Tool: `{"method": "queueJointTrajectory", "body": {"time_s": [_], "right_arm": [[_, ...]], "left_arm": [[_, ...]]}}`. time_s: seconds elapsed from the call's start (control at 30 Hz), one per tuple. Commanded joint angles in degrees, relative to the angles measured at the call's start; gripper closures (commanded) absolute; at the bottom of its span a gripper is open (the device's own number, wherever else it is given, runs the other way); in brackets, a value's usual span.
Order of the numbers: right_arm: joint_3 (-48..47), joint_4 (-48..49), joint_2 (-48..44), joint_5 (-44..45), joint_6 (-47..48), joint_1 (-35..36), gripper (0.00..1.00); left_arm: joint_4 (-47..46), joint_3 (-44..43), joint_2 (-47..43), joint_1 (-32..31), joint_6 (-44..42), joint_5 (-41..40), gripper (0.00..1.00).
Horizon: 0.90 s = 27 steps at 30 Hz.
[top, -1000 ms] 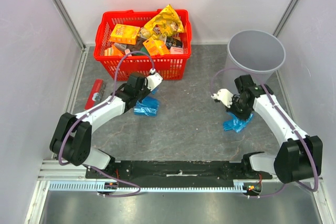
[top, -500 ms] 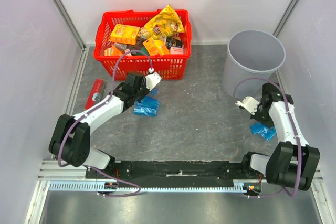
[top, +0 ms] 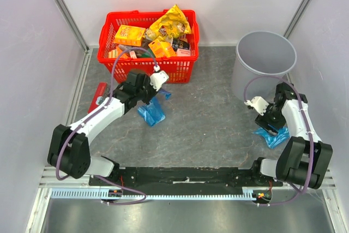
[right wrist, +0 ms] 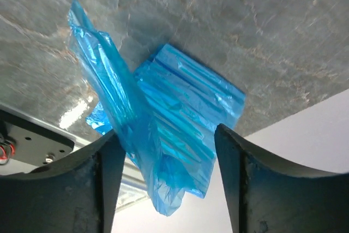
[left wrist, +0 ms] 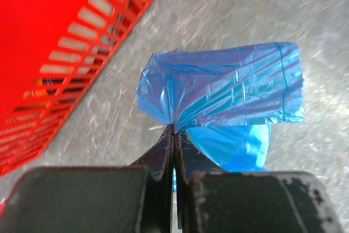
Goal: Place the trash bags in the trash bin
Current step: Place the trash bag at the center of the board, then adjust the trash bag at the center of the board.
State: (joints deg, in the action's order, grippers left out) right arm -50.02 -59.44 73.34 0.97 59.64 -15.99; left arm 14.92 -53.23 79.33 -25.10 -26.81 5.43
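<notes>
Your right gripper (right wrist: pixel 168 135) has just spread its jaws after swinging out to the right edge of the table (top: pixel 207 113). Its blue trash bag (right wrist: pixel 180 96) now lies loose between them, apparently resting on the table just in front of the trash bin (top: pixel 244 80), not inside it. That bag probably needs picking up again. Your left gripper (left wrist: pixel 173 133) stays pinched shut on a gathered corner of the other trash bag (left wrist: pixel 229 85), lifted slightly beside the red basket (top: pixel 147 69), well apart from the bin.
</notes>
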Motion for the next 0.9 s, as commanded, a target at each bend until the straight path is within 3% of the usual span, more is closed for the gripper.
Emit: {"method": "queueJointTrajectory", "body": {"time_s": [0.0, 0.3, 0.67, 0.87], "right_arm": [[-5.1, -2.8, 0.7, -9.9, -0.2, 0.2, 0.24], [-11.7, -7.2, 1.6, -20.2, -3.1, 3.4, 0.02], [-15.6, -6.7, 5.2, -25.1, -8.3, 4.3, 0.02], [-17.4, -6.2, 5.8, -27.3, -10.5, 4.4, 0.02]], "left_arm": [[1.3, -5.6, -0.8, -0.5, 3.6, 12.5, 0.98], [1.8, -13.3, 3.8, -5.7, 7.9, 25.2, 0.98], [5.0, -36.7, 6.9, -11.0, 23.9, 28.0, 0.98], [4.6, -38.1, 4.5, -11.5, 28.9, 23.9, 0.98]]}}
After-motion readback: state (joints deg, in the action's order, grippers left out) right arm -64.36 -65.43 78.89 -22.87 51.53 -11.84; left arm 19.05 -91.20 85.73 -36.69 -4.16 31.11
